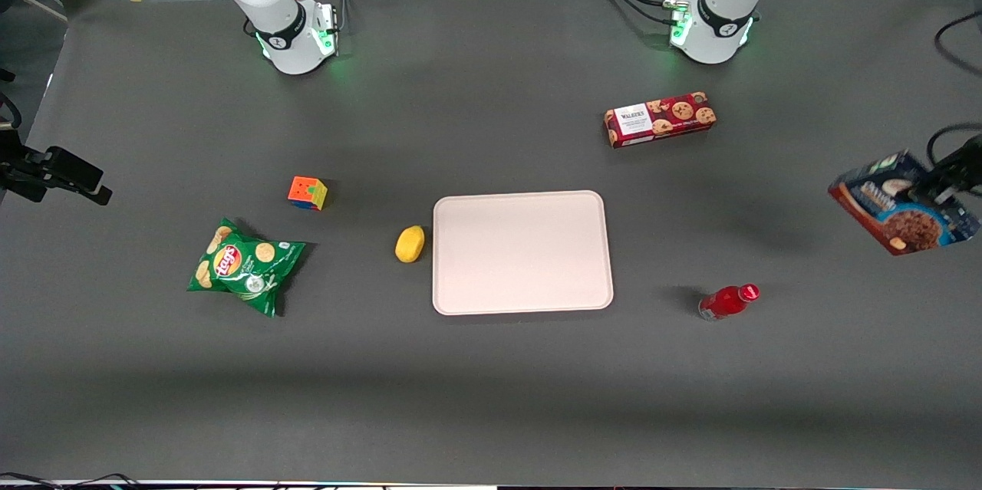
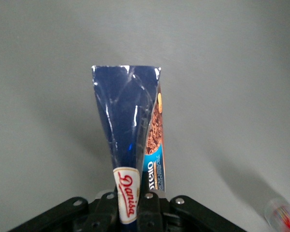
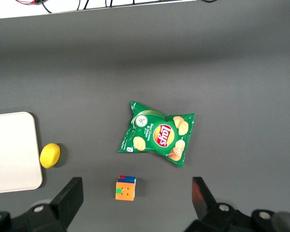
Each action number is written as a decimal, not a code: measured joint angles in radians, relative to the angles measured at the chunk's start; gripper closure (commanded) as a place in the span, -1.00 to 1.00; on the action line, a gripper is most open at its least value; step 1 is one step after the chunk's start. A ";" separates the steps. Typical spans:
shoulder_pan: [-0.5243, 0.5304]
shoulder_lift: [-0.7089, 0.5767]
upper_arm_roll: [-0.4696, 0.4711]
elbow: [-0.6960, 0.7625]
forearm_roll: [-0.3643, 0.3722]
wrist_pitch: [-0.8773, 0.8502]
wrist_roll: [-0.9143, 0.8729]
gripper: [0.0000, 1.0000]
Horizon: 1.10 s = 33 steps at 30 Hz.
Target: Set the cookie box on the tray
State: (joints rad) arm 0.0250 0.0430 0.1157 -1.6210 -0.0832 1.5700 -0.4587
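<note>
The tray [image 1: 522, 252] sits bare in the middle of the table; the cookie box [image 1: 901, 202] hangs in the air at its three o'clock, pinched by the gripper [image 2: 130, 212]; carrying it over and setting it down is left.

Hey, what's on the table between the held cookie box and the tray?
Nothing directly: the front view shows bare table between the cookie box, shut in the claw, and the tray. A red bottle lies nearer the camera.
</note>
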 measured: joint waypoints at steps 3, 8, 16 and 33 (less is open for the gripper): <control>-0.004 0.000 -0.074 0.107 0.002 -0.101 -0.002 1.00; -0.012 0.001 -0.201 0.222 0.002 -0.205 -0.003 1.00; -0.022 0.035 -0.414 0.236 -0.043 -0.185 -0.004 1.00; -0.037 0.176 -0.622 -0.252 0.018 0.494 -0.006 1.00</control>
State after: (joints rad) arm -0.0118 0.2194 -0.5063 -1.8729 -0.0649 2.0636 -0.4646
